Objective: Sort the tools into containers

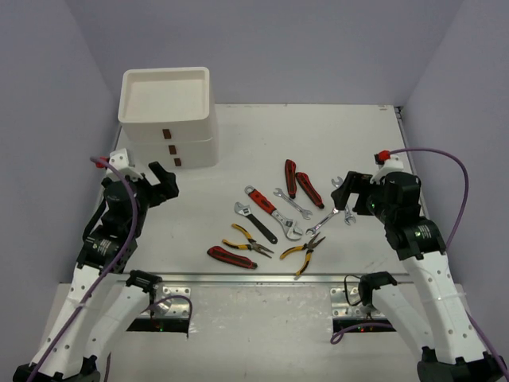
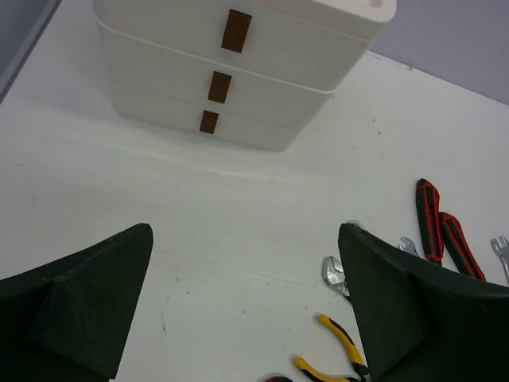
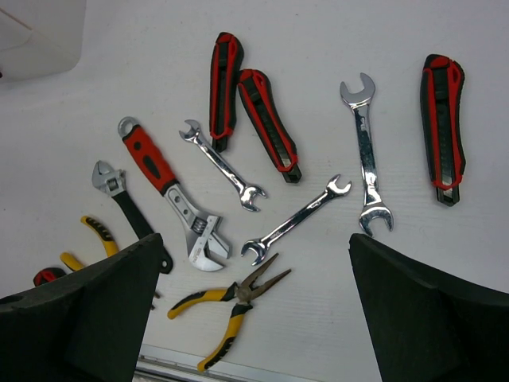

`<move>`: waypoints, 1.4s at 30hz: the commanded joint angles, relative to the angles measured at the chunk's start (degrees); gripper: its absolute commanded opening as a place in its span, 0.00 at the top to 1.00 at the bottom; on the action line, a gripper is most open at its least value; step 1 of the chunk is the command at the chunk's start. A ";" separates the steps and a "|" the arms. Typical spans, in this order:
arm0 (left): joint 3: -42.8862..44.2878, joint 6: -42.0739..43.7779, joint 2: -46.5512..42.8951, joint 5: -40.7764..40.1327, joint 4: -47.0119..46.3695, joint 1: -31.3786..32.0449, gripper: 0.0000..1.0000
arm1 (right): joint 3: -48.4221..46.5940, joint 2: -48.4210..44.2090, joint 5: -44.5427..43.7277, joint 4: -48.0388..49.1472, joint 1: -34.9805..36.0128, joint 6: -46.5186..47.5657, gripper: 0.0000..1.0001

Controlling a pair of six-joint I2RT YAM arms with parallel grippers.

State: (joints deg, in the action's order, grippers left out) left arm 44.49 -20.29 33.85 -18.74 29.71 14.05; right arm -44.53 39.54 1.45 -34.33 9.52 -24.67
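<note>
The tools lie in a loose group on the white table [image 1: 199, 207]. Among them are a red-handled adjustable wrench [image 3: 171, 191], a black-handled one [image 3: 127, 208], three slim silver wrenches [image 3: 294, 220], yellow-handled pliers [image 3: 231, 306] and red-and-black-handled tools [image 3: 269, 131]. A second pair of yellow pliers [image 1: 248, 241] lies further left. The white containers [image 1: 167, 119] stand at the back left, a shallow tray on top and drawers with dark handles [image 2: 236, 30] below. My right gripper [image 3: 253, 247] hangs open above the tools. My left gripper [image 2: 245, 231] is open over bare table, facing the drawers.
A metal rail [image 1: 254, 278] runs along the table's near edge. Grey walls close in the back and both sides. One red-and-black tool [image 3: 442, 127] lies apart at the far right of the group. Purple cables [image 1: 457, 187] loop from both wrists.
</note>
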 commanded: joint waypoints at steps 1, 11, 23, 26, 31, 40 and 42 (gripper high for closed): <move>0.63 -0.37 0.70 2.04 -3.52 -1.28 0.00 | -0.05 -0.43 -0.90 3.87 0.15 -1.53 0.01; 5.09 -5.09 12.29 4.52 -6.87 -3.50 0.00 | 2.58 -1.46 2.55 9.26 0.15 -2.47 0.01; 26.85 14.23 41.55 4.04 -17.86 -4.73 0.00 | 2.50 1.71 13.45 11.18 0.08 -0.33 0.01; 29.72 19.65 46.59 5.18 -17.67 -7.03 0.01 | 2.68 0.66 15.25 11.59 0.15 -0.09 0.01; 31.53 23.10 50.32 8.78 -16.52 -9.93 0.14 | 3.22 -0.83 18.31 13.01 0.96 -0.60 0.01; 24.96 22.83 50.36 14.08 -20.57 -13.08 0.29 | 4.10 -2.10 17.71 13.41 2.26 -0.47 0.01; 26.00 22.98 52.51 15.48 -21.21 -13.63 0.37 | 4.10 -2.28 17.79 13.33 2.29 -0.47 0.01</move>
State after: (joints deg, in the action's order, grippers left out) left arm 70.16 1.50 84.83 -7.36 13.38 2.01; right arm -40.71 37.87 18.31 -24.01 11.49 -25.69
